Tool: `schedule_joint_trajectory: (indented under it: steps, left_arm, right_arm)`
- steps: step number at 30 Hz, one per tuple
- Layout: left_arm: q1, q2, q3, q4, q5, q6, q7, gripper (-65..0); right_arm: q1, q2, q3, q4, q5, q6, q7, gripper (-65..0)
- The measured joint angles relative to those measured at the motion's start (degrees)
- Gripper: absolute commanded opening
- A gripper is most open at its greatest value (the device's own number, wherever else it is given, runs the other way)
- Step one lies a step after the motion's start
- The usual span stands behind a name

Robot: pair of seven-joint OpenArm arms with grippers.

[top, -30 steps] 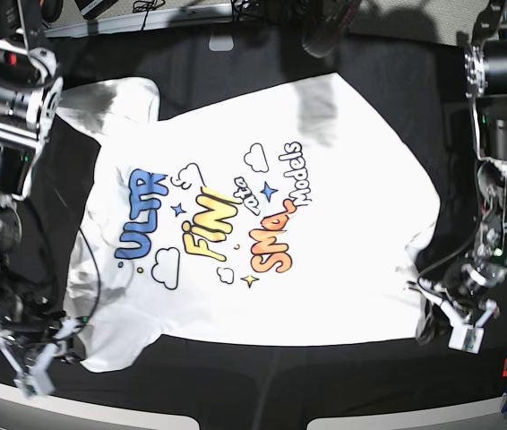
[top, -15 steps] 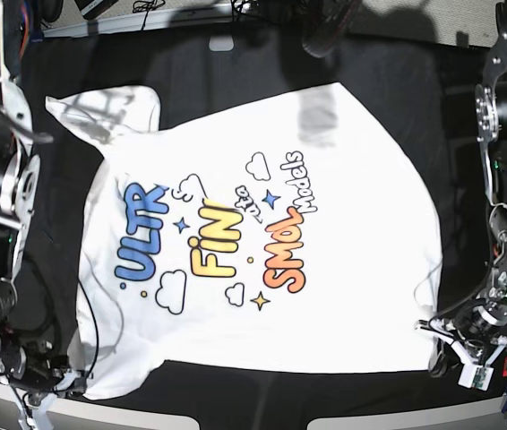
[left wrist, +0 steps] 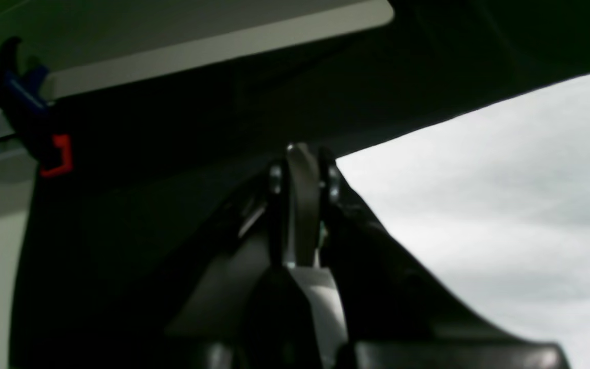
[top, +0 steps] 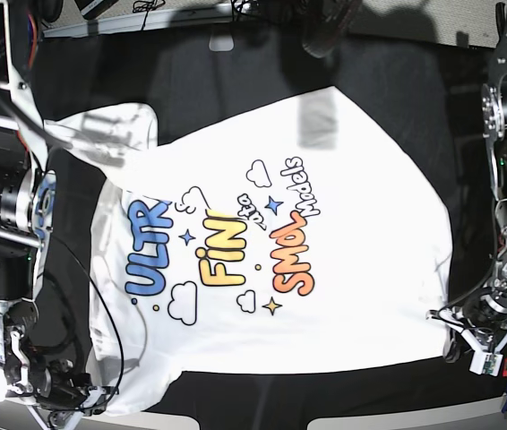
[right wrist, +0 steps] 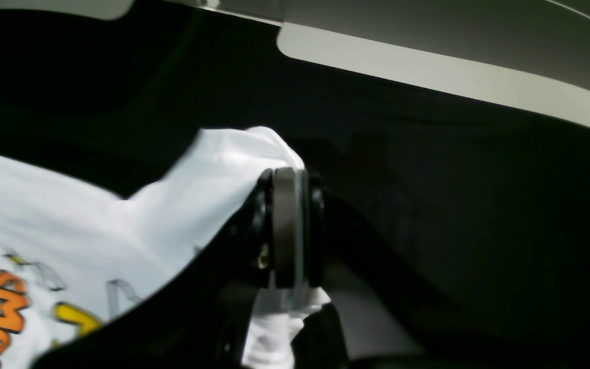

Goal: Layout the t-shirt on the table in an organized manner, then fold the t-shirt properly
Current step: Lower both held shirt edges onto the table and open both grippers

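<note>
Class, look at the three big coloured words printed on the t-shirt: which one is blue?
The blue word is "ULTR", the one nearest the sleeve end of the t-shirt. "FiNi" beside it is yellow, and "SMOL" is orange.

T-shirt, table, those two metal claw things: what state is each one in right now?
t-shirt: spread print side up, sleeve at far corner rumpled.
table: covered in black cloth, shirt lying on it.
right gripper: jaws shut on white shirt fabric.
left gripper: jaws shut at the shirt's edge; whether they pinch cloth cannot be told.
clamp: fastened on the table's edge.
</note>
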Motion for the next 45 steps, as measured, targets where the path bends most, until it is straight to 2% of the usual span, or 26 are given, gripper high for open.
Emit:
schedule_joint_trajectory:
  steps: [3,8,10,18,24,45]
  left_arm:
    - [-0.02,0.04,0.02,0.0,-0.02,-0.02,-0.02,-65.0]
    - [-0.15,0.13,0.02,0.0,-0.2,-0.02,-0.04,-65.0]
    - [-0.17,0.15,0.02,0.0,-0.2,-0.02,-0.04,-65.0]
    - [-0.15,0.13,0.02,0.0,-0.24,-0.02,-0.02,-65.0]
    - [-0.17,0.13,0.02,0.0,-7.43,0.0,-0.24,-65.0]
    - [-1.9,0.13,0.02,0.0,-7.56,0.0,0.0,-65.0]
  right_arm:
    - [0.0,-0.15,-3.21,0.0,-2.58,-0.63,0.63,-65.0]
    - [-0.02,-0.17,-6.45,-0.02,-2.75,-6.84,0.85,-65.0]
    - [-0.04,-0.2,-6.56,-0.02,-2.75,-8.04,0.87,-65.0]
    - [-0.04,-0.52,-6.62,-0.02,-4.2,-8.15,3.48,-65.0]
    - [0.0,-0.39,-6.6,-0.02,-4.26,-8.17,4.76,-65.0]
    - [0.35,-0.37,-6.6,-0.02,-4.24,-8.39,5.07,-65.0]
